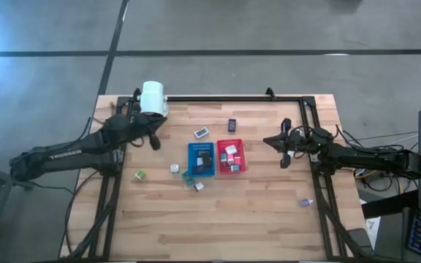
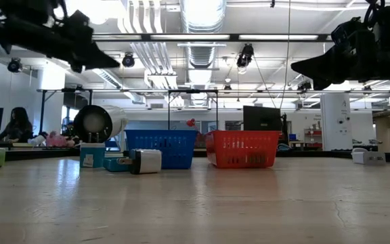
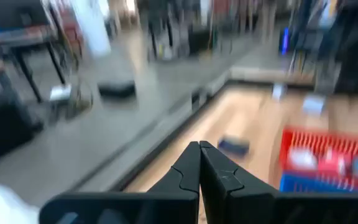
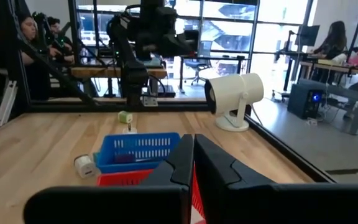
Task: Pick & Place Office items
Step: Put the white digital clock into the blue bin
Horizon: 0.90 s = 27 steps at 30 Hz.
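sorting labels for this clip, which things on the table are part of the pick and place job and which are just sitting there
Job:
loose office items: green block, white block, white-blue item, dark item, stray piece
blue tray
red tray

Lying about:
white lamp head

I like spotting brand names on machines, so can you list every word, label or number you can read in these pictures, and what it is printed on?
"TROSSEN": white letters along the left arm, only just readable in the high view.
Small items on the table: any labels too small to read.
Blue basket, red basket and white lamp: no lettering visible.
Background room: no sign legible.
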### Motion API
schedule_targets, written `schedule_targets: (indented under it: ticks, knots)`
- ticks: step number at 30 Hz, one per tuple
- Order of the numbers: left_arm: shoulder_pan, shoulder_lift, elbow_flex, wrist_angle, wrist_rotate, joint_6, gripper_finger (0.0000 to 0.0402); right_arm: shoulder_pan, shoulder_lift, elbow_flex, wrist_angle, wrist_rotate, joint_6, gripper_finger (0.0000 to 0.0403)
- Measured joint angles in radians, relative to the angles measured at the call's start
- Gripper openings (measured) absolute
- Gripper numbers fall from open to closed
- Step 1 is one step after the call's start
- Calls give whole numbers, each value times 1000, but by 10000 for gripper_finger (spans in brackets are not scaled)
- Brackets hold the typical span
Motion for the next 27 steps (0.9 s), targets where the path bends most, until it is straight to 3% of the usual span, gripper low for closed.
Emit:
schedule_targets:
  ticks: [3, 6, 17, 21, 24, 27]
  knots:
    - [-1, 114, 102, -117, 3, 62, 5, 0, 0, 0, 2, 0, 22, 8]
    - [0, 256, 254, -267, 6, 229, 5, 0, 0, 0, 2, 0, 29, 9]
    - [54, 814, 968, -697, 1, 856, 22, 0, 0, 0, -35, -24, 50, 8]
    - [86, 985, 1196, -902, 113, 986, 67, 0, 0, 0, -43, -46, 48, 8]
    - [109, 1107, 1343, -1038, 222, 1045, 120, 1, 1, 0, -46, -47, 47, 8]
    - [117, 1216, 1446, -1174, 260, 1148, 182, 0, 1, 0, -47, -48, 48, 8]
